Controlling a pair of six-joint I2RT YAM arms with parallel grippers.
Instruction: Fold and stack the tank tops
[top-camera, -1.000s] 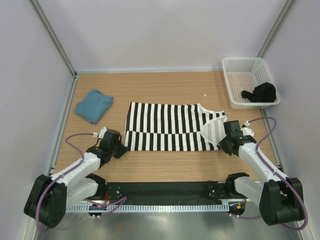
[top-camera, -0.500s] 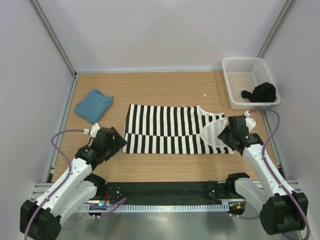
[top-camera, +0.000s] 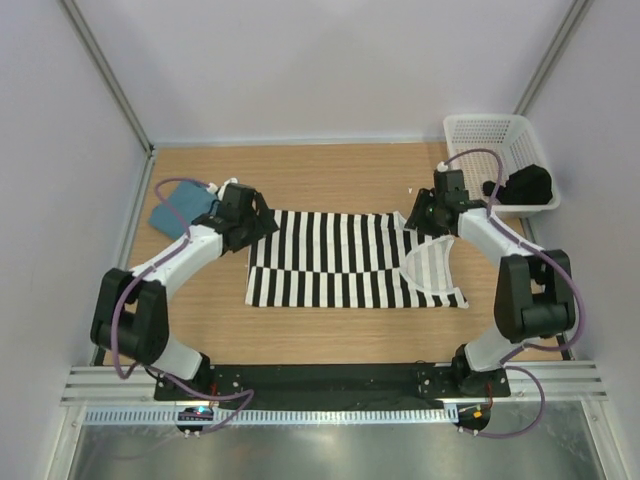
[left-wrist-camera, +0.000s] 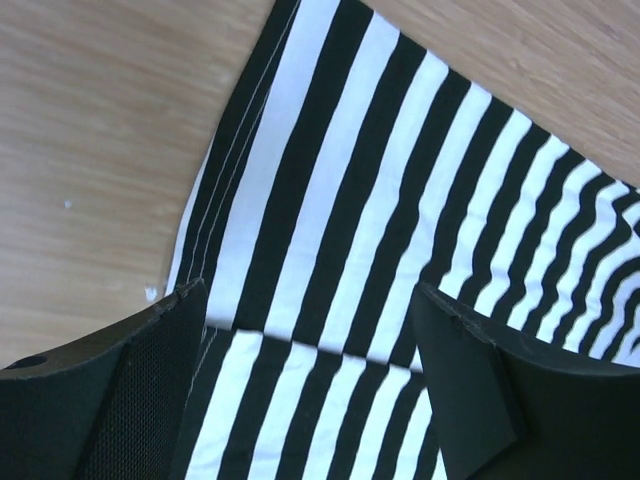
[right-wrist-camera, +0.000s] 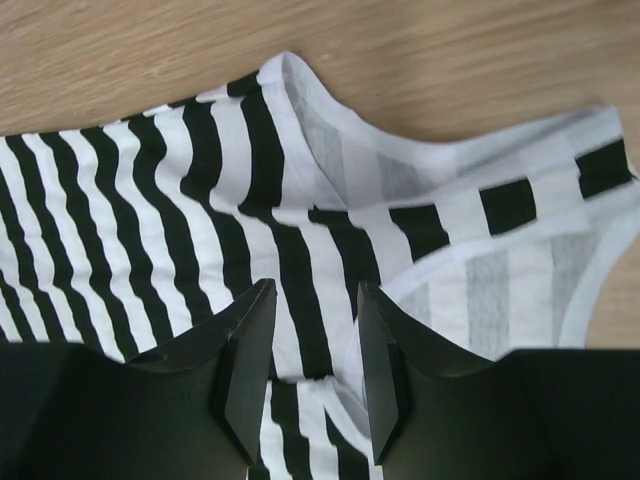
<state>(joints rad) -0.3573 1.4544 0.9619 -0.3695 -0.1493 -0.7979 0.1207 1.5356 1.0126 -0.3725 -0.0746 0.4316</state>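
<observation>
Over the far edge of the striped tank top (top-camera: 340, 260) is where both arms are moving right now. The left pincer (left-wrist-camera: 310, 305) is above the far hem corner with its jaws spread wide and nothing between them. The right pincer (right-wrist-camera: 315, 290) is above the far shoulder end, jaws only partly apart, and it doesn't look like it's pinching any cloth.

The striped top lies flat on the tabletop (top-camera: 330, 170), and its near long edge looks already folded over, since a straight edge runs along its middle. So my guess is we're mid-fold, lining up to grab the far edge. Next both pincers need to drop, nip those two far corners at the same time, and carry them toward the near side evenly so the stripes don't skew.

The teal tank top (top-camera: 172, 222) sits folded just left of the striped one, waiting to be stacked.

Hard to tell:
- whether either pincer actually touches the cloth
- part of the teal top, covered by the left arm and cable
- what the black thing (top-camera: 525, 185) in the basket (top-camera: 487, 118) off to the far right is
</observation>
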